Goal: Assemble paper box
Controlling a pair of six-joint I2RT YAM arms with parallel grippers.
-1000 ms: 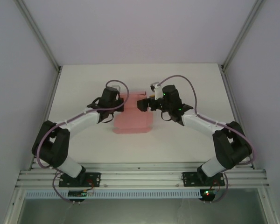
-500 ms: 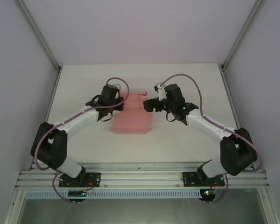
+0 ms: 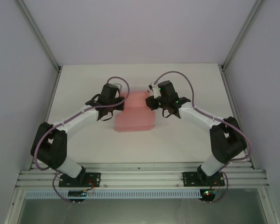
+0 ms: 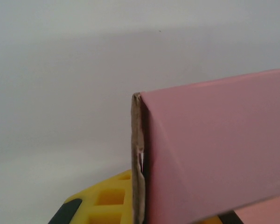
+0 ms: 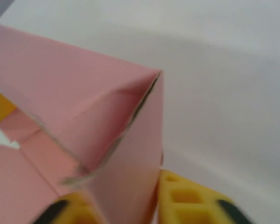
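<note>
The left gripper (image 3: 121, 100) sits at the left far corner of the light pink thin-card paper box (image 3: 135, 116). In the left wrist view its yellow ribbed finger (image 4: 107, 201) lies just beside the card's raw, brownish cut edge, which stands upright. The other finger is almost wholly hidden behind the pink panel, so I cannot tell whether the jaws are pressed on the card or apart. The right gripper (image 3: 151, 101) is at the box's right far corner. In the right wrist view its yellow fingers (image 5: 191, 200) straddle a raised wall that fills the gap between them, but I cannot tell whether that wall is truly pinched. There two pink walls meet at a sharp corner with a dark slit between the layers, and a loose flap with a rough cut edge slants toward the floor panel. The box is held up above the middle of the white tabletop (image 3: 84, 84). Broad bare surface runs to the left and right edges, with narrower strips toward the far and near edges.
</note>
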